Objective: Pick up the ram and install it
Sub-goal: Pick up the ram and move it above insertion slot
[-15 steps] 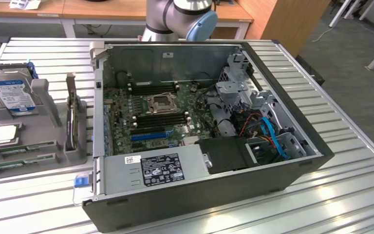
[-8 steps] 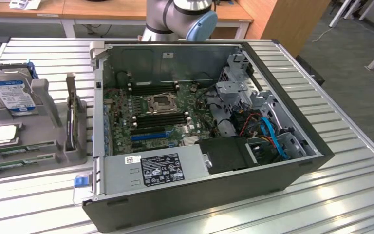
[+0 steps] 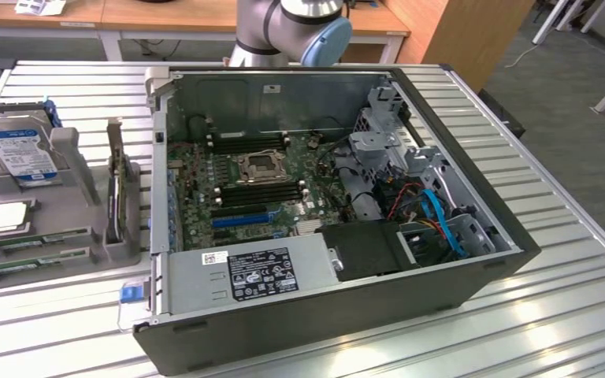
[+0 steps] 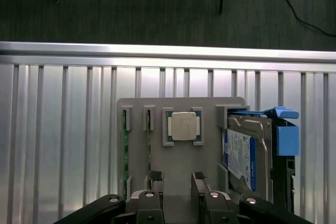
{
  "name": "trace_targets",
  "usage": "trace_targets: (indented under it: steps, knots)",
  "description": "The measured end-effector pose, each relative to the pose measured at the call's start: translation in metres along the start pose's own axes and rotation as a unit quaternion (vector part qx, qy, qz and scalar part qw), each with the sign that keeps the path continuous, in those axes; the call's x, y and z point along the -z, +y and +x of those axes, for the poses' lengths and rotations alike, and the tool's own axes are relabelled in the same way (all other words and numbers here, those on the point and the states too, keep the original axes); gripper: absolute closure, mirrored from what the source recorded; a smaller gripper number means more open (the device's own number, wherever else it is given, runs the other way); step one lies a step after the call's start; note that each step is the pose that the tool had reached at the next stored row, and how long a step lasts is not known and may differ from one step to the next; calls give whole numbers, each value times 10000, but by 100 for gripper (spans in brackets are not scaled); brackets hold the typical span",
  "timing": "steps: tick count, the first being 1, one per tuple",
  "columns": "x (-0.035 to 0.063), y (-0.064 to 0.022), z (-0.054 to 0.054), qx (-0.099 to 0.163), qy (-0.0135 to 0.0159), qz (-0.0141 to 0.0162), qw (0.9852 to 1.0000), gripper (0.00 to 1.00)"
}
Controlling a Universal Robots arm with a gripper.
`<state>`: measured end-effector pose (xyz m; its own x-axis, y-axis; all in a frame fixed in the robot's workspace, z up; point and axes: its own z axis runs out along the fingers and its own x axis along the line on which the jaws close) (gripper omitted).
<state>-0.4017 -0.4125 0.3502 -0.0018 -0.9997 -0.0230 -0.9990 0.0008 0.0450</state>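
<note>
Two ram sticks lie on edge in slots of the grey holder (image 3: 72, 236), showing as thin green strips (image 3: 31, 239) near its front end at the exterior view's left. In the wrist view the ram (image 4: 125, 153) sits beside the square silver processor chip (image 4: 182, 126), on the side away from the hard drive (image 4: 241, 153). My gripper (image 4: 176, 178) hangs above the holder, open, with nothing between its dark fingertips (image 4: 155, 177). It is over the holder's middle, nearer the chip than the ram.
The open computer case (image 3: 471, 276) fills the middle of the slatted metal table (image 3: 61, 331), with the motherboard (image 3: 265, 177) and its dark memory slots exposed. A silver power supply (image 3: 250, 276) sits at the case's front. A card (image 3: 119, 197) stands upright in the holder.
</note>
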Motion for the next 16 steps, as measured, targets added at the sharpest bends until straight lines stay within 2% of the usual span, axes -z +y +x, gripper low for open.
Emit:
trace_targets:
  steps: [16]
  knots:
    - [-197,-9,5,0,0,0,10000,65]
